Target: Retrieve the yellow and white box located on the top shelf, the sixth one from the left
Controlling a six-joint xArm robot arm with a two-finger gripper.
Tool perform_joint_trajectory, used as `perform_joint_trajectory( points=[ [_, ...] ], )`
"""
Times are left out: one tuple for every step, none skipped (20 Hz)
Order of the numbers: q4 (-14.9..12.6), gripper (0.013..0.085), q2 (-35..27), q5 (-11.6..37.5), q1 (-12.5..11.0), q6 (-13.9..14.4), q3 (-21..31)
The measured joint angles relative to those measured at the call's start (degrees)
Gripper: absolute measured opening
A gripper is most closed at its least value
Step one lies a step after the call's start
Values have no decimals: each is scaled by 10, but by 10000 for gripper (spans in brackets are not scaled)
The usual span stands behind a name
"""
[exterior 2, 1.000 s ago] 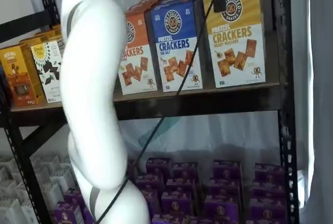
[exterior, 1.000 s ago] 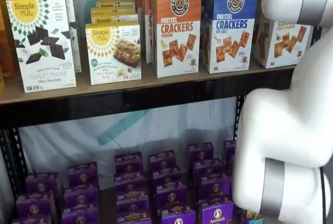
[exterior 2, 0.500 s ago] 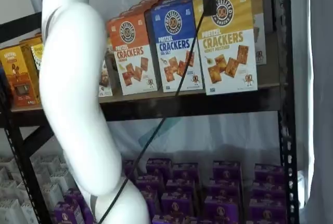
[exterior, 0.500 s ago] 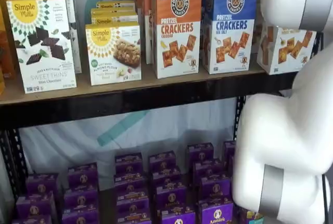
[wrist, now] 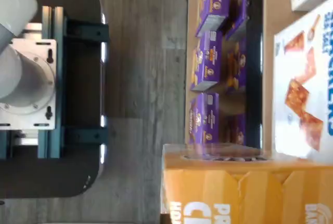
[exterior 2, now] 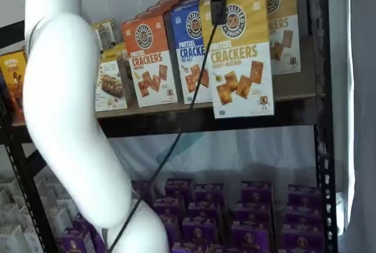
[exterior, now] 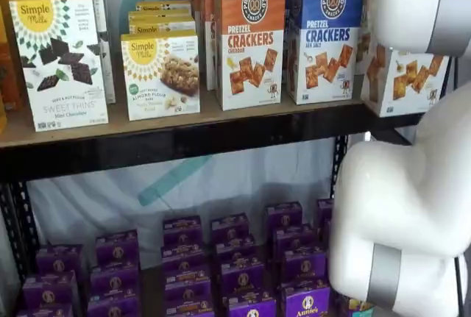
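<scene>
The yellow and white box [exterior 2: 239, 53] hangs in front of the top shelf [exterior 2: 176, 121], its lower edge level with the dark front rail. My gripper [exterior 2: 217, 0] shows as black fingers at the box's yellow top band, shut on the box. In a shelf view only the white lower half with crackers [exterior: 401, 74] shows, beside my white arm. In the wrist view the box's yellow top [wrist: 244, 193] fills the near field. A second yellow-topped carton [exterior 2: 283, 24] still stands on the shelf behind it.
An orange-topped crackers box [exterior 2: 151, 53] and a blue-topped one [exterior 2: 189, 44] stand close beside the held box. Simple Mills boxes [exterior: 59, 59] stand farther along. Purple boxes [exterior: 235, 265] fill the lower level. My white arm [exterior 2: 70, 124], a cable [exterior 2: 176, 138] and a black upright [exterior 2: 320, 124] are near.
The yellow and white box has come forward off the shelf board and sideways, now in front of the rail, uncovering a like carton behind it. My arm has swung along with it.
</scene>
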State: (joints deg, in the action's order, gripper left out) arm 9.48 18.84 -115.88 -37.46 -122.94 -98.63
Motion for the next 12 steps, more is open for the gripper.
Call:
perform_joint_trajectory(
  points=[
    [0, 570, 5, -5, 3, 3, 3],
    [-1, 570, 8, -10, 6, 6, 6],
    [-2, 570, 13, -14, 9, 10, 9],
    [-3, 570, 17, -18, 13, 13, 12],
    [-4, 570, 24, -21, 17, 16, 18],
    [-4, 570, 28, -24, 20, 20, 22],
    [-4, 570, 33, -27, 23, 23, 25],
    [-3, 570, 38, -29, 26, 26, 30],
    [-3, 570, 44, -30, 29, 30, 35],
    [-3, 570, 49, -31, 32, 33, 40],
    [-4, 570, 53, -33, 35, 35, 44],
    [-4, 570, 57, -34, 38, 38, 48]
  ],
)
